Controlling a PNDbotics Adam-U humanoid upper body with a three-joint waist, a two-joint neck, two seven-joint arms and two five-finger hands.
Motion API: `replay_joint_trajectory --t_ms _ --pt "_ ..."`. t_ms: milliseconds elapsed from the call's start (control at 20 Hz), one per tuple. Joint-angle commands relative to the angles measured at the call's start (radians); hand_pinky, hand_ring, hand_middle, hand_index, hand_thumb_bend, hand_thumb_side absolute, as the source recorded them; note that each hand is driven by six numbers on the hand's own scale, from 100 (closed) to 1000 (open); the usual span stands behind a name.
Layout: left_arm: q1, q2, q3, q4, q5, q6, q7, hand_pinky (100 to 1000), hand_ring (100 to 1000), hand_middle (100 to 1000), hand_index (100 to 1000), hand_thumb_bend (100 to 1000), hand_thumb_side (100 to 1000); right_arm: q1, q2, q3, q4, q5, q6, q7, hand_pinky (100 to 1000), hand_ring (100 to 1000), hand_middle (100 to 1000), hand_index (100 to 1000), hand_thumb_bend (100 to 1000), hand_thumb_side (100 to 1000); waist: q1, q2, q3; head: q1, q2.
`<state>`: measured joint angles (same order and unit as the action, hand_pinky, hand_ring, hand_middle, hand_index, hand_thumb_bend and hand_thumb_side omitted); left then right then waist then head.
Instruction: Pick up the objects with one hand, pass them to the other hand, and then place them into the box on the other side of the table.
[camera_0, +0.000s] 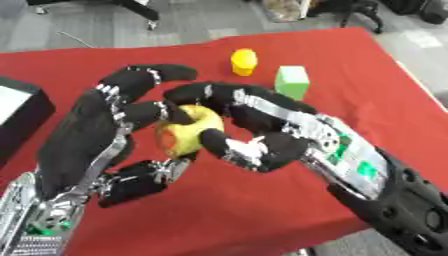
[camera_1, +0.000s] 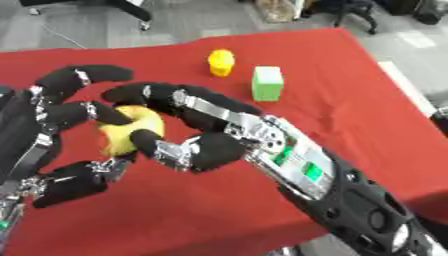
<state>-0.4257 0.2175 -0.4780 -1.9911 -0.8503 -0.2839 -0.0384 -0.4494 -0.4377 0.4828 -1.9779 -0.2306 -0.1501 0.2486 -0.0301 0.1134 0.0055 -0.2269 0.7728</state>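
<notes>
A yellow round fruit with a reddish patch (camera_0: 185, 134) is held above the red table (camera_0: 350, 65), between my two hands. My right hand (camera_0: 262, 130) comes in from the lower right with its fingers and thumb curled round the fruit. My left hand (camera_0: 96, 130) rises from the lower left, palm toward the fruit, fingers bent around its left side and touching it. Farther back on the cloth stand a small yellow object (camera_0: 243, 61) and a green block (camera_0: 291, 81), both apart from the hands.
A black box (camera_0: 19, 112) sits at the table's left edge, partly cut off. The table's right edge (camera_0: 420, 85) runs diagonally past grey floor. Chair legs and clutter show beyond the far edge.
</notes>
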Motion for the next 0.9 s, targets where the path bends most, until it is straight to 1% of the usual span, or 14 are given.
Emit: replay_joint_trajectory --t_ms 50,250,450,500,550,900 --pt "0.0 0.007 0.009 0.003 -0.014 0.003 0.003 788 770 778 502 151 140 -0.021 -0.012 -0.039 -0.022 -0.01 0.006 -0.034 1000 662 885 924 100 546 0.0 -0.015 -0.003 -0.004 -0.003" --pt "0.006 0.006 0.006 0.019 -0.033 -0.001 0.019 789 771 778 502 154 140 -0.021 -0.014 -0.063 -0.022 -0.005 0.021 -0.075 1000 662 887 924 100 547 0.001 -0.015 -0.004 -0.006 -0.003" --pt "0.011 0.005 0.009 0.031 -0.05 -0.001 0.036 789 771 777 502 153 140 -0.019 -0.013 -0.076 -0.022 -0.002 0.029 -0.096 1000 660 886 924 100 547 0.001 -0.015 -0.005 -0.008 -0.003" --pt "0.013 0.006 0.01 0.034 -0.053 0.0 0.04 788 770 777 502 152 140 -0.019 -0.013 -0.079 -0.022 -0.003 0.03 -0.1 1000 660 886 925 100 567 0.002 -0.015 -0.005 -0.008 -0.003" --pt "0.015 0.006 0.013 0.037 -0.057 0.002 0.044 788 770 777 502 153 140 -0.018 -0.015 -0.084 -0.022 -0.001 0.029 -0.105 1000 660 885 925 100 546 0.002 -0.015 -0.005 -0.009 -0.003" --pt "0.041 0.014 0.047 0.053 -0.084 0.021 0.097 786 770 777 503 148 136 -0.007 -0.028 -0.134 -0.022 0.0 0.023 -0.145 1000 660 880 924 100 542 0.004 -0.018 -0.008 -0.01 -0.003"
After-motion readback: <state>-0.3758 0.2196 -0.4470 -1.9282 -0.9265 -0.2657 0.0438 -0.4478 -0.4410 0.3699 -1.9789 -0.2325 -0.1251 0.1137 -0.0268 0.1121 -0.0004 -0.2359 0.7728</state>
